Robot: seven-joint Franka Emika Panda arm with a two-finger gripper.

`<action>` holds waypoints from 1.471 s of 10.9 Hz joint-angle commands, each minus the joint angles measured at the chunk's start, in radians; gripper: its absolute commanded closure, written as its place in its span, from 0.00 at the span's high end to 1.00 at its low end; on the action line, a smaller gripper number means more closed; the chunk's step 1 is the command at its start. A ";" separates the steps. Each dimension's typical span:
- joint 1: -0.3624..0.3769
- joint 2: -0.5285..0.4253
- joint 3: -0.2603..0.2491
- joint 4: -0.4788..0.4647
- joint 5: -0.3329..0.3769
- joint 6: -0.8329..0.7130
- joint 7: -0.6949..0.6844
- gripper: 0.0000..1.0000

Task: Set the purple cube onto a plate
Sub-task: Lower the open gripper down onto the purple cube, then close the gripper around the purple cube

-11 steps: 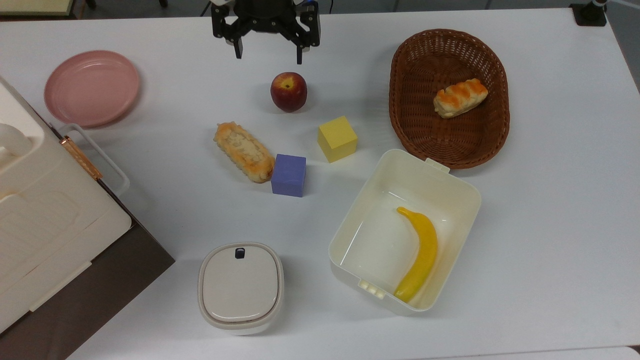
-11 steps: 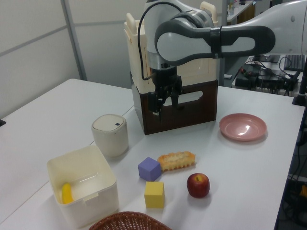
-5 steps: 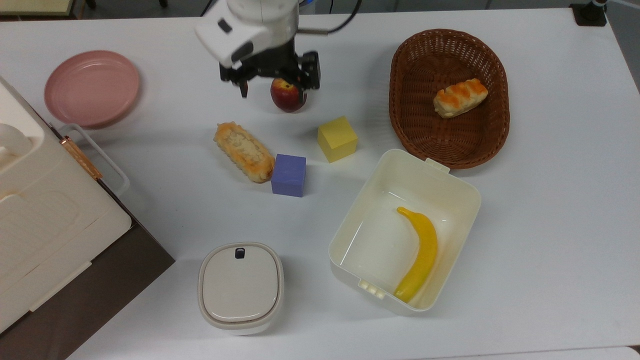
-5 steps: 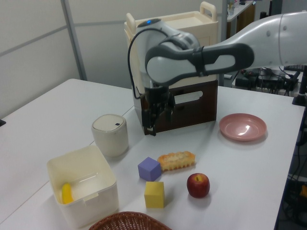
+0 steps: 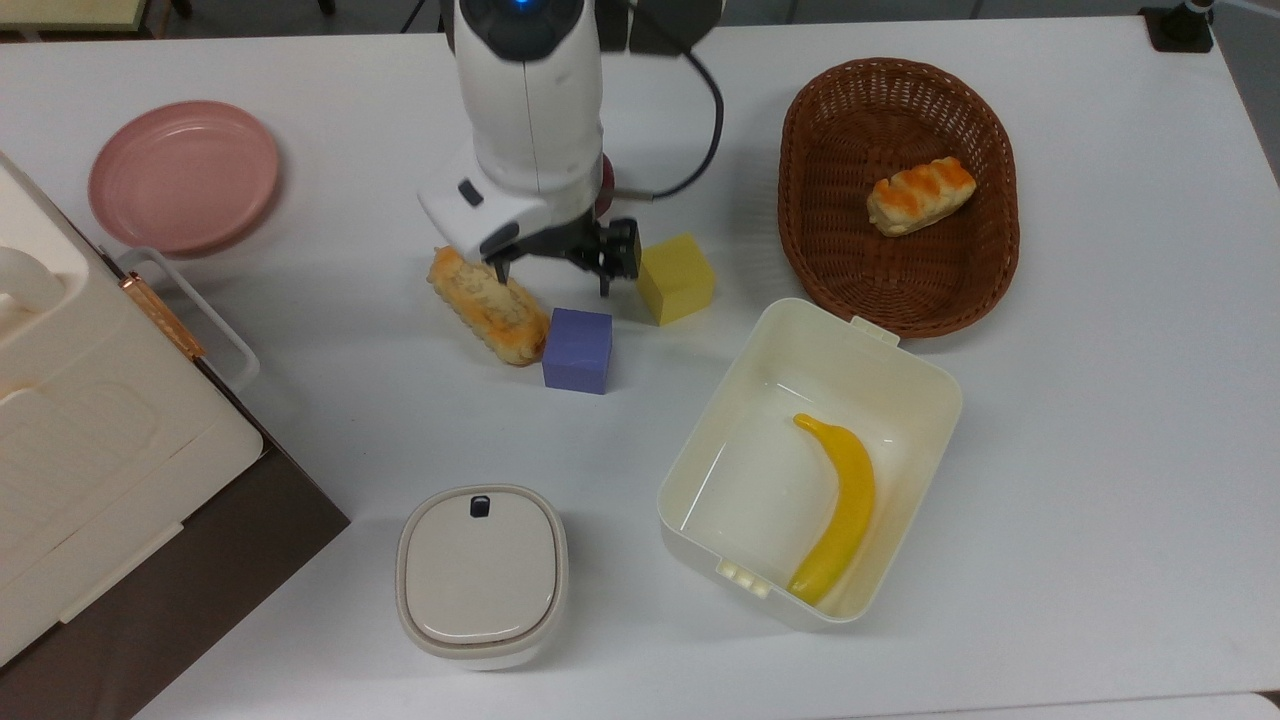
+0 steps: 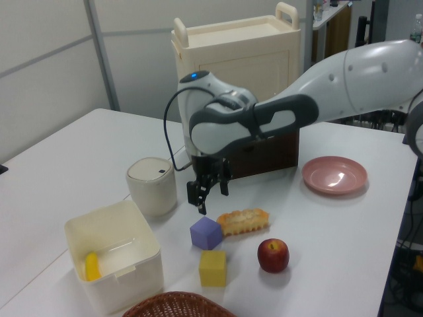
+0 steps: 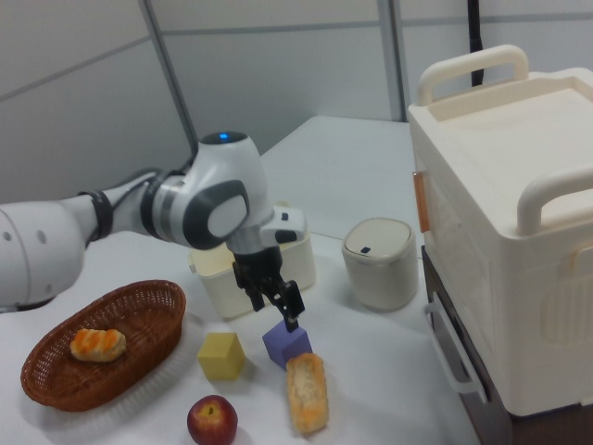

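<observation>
Purple cube (image 5: 577,350): sits on the white table (image 5: 1100,420), one side touching the end of the long bread roll (image 5: 488,303), with the yellow cube (image 5: 675,278) near but apart on the top view's right.
Jaws: the gripper (image 5: 556,272) hangs above the table just short of the purple cube, spread wide and empty; in the left view (image 6: 205,195) it is above and slightly behind the block.
Pink plate (image 5: 183,176): bare, well apart from the cube, toward the top view's upper left corner.
Step in hand: closing in on the cube for a grasp, by my reading.
Doing it well: centre over the block and come straight down; closing across the two free faces looks better, since a finger on the roll side would probably shove or pinch the bread.
Edges: the open cream box (image 5: 812,460) holding a banana (image 5: 840,505) stands on the top view's right of the cube; the lidded cream canister (image 5: 482,574) is further off.
Open room: table between roll and plate looks free for the carry; the cream case (image 5: 90,430) rises just beside the plate, so lift high enough.
</observation>
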 commanded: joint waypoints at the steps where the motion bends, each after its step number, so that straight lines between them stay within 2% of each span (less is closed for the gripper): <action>1: 0.015 0.058 -0.010 -0.010 0.011 0.090 0.033 1.00; 8: 0.050 0.132 -0.008 -0.021 0.000 0.176 0.038 1.00; 9: 0.051 0.135 -0.008 -0.021 -0.003 0.176 0.036 0.88; 11: 0.050 0.135 -0.008 -0.023 -0.015 0.174 0.029 0.57; 12: 0.050 0.134 -0.008 -0.023 -0.049 0.167 0.025 0.45; 14: 0.044 0.100 -0.016 -0.023 -0.069 0.127 0.019 0.41; 16: 0.007 0.040 -0.020 -0.021 -0.069 0.035 -0.074 0.42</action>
